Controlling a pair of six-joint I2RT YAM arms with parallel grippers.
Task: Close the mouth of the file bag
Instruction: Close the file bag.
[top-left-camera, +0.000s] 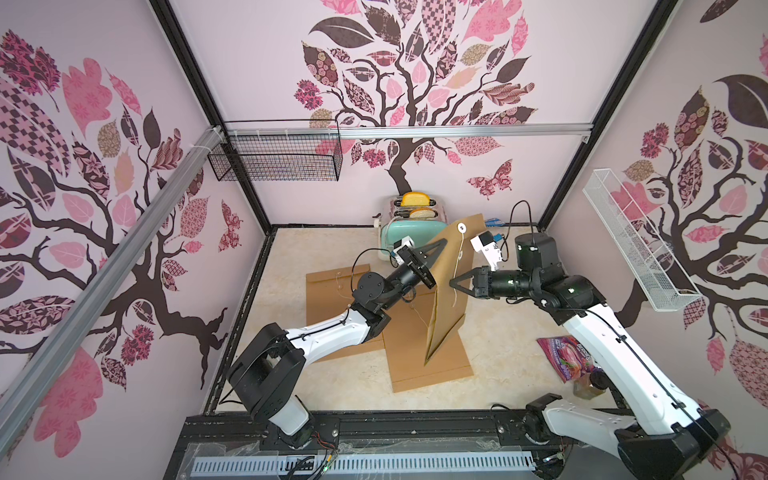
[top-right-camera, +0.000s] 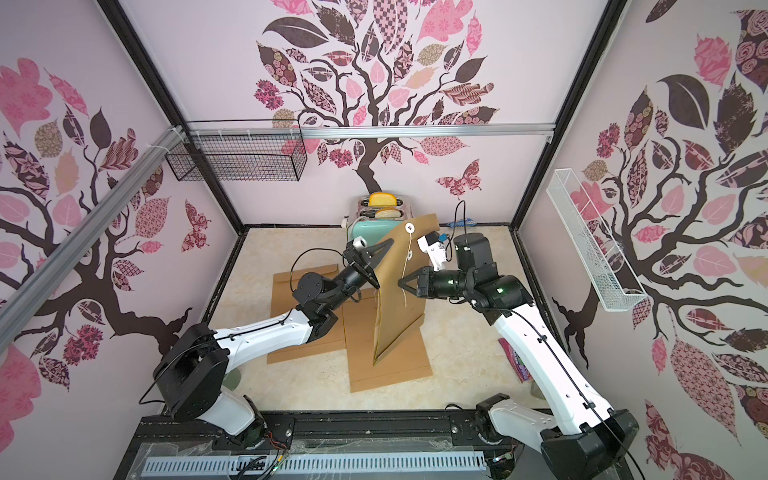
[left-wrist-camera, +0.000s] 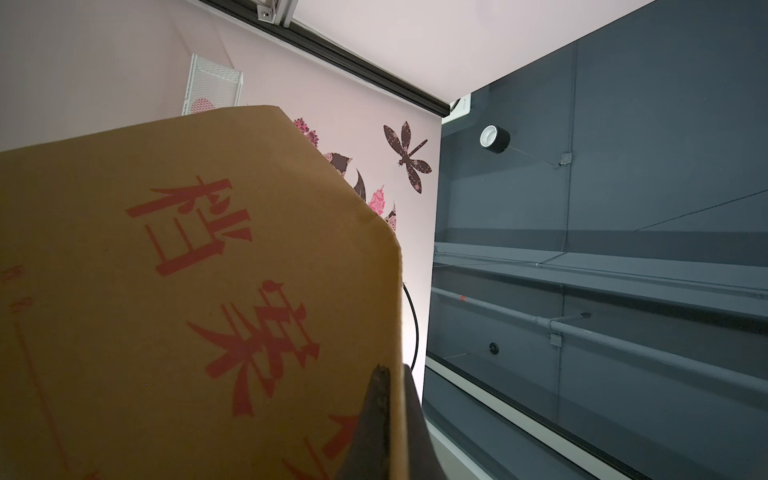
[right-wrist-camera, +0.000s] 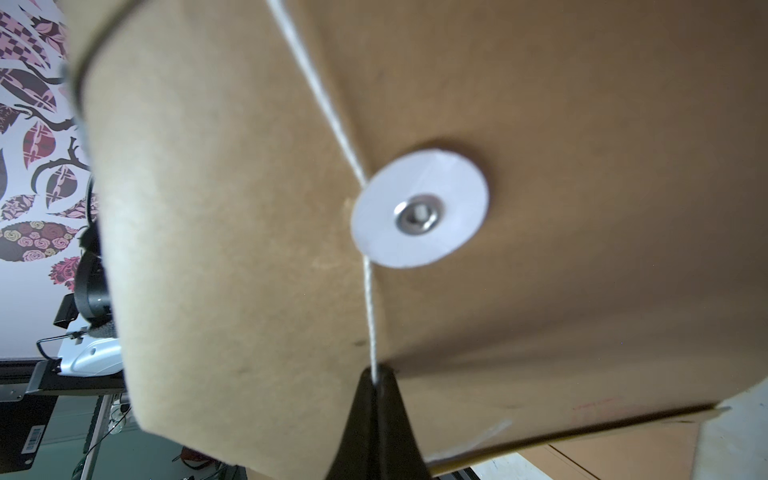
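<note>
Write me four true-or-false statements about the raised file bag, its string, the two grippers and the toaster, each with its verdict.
1. The left gripper is shut on the edge of the raised file bag. True.
2. The right gripper is open and clear of the string. False: it is shut on the string, close to the white disc.
3. The toaster has empty slots. False: bread slices stand in them.
4. Two more file bags lie flat on the table. True.
</note>
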